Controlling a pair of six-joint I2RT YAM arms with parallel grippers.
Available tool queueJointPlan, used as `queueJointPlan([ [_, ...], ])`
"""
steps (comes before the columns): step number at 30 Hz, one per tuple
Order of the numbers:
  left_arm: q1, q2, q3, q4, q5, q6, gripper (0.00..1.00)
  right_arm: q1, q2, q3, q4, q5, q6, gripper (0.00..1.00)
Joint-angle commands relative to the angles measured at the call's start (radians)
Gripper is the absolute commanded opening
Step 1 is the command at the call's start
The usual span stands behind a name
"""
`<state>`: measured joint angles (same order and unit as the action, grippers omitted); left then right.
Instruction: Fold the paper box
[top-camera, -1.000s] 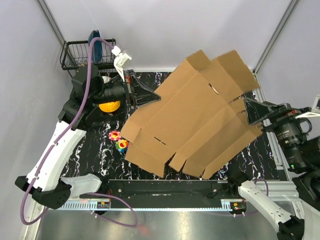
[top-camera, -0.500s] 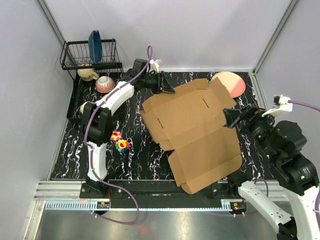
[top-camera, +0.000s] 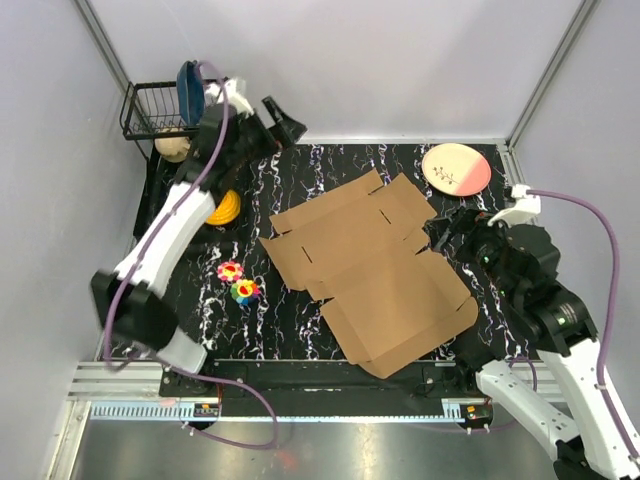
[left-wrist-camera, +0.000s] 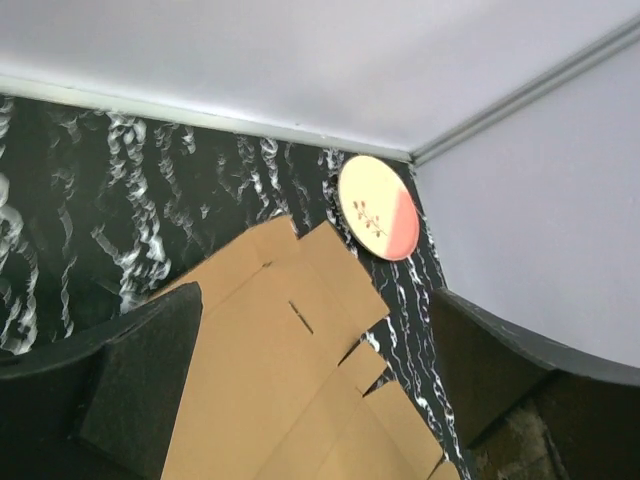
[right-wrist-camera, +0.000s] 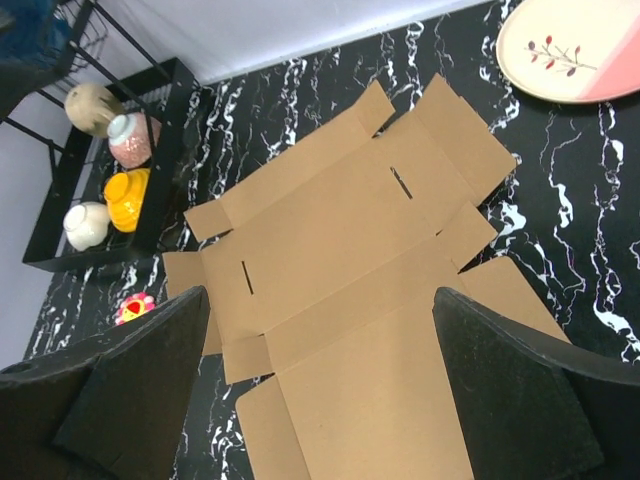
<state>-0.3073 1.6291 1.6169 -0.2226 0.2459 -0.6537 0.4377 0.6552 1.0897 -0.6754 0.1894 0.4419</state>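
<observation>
Paper box (top-camera: 370, 270) lies flat and unfolded on the dark marbled surface (top-camera: 330, 170), centre-right, its long axis running diagonally from far left to near right. Right pincer (right-wrist-camera: 318, 295) hangs above the box by its right edge, jaws wide apart and empty; I judge it the nearer arm for a first fold. Left pincer (left-wrist-camera: 312, 292), likewise spread and empty, is raised well apart beside the rack (top-camera: 160, 105).

I get bright, even light here. The paper box (top-camera: 370, 270) throws hardly any shadow on the dark table (top-camera: 300, 330). Both wrist views show the box sharply, but my own black fingers (right-wrist-camera: 130, 400) either side of it are underlit and blurred.
</observation>
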Motion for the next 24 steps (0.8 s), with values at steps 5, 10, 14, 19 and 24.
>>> queueJointPlan([
  [5, -0.251, -0.472, -0.633, -0.19, -0.729, -0.372, 0.99, 0.003, 0.069, -0.089, 0.146, -0.039, 0.024, 0.99],
  [10, -0.328, -0.583, -0.83, -0.239, -0.753, -0.575, 0.99, 0.001, 0.098, -0.117, 0.177, -0.068, 0.046, 1.0],
  [14, -0.342, -0.516, -0.827, -0.314, -0.781, -0.633, 0.99, 0.003, 0.112, -0.134, 0.203, -0.099, 0.073, 1.0],
  [19, -0.34, -0.355, -0.828, -0.224, -0.731, -0.615, 0.97, 0.003, 0.1, -0.155, 0.203, -0.108, 0.095, 0.99],
  [24, -0.303, -0.223, -0.795, -0.135, -0.653, -0.531, 0.84, 0.003, 0.077, -0.148, 0.16, -0.093, 0.089, 0.99],
])
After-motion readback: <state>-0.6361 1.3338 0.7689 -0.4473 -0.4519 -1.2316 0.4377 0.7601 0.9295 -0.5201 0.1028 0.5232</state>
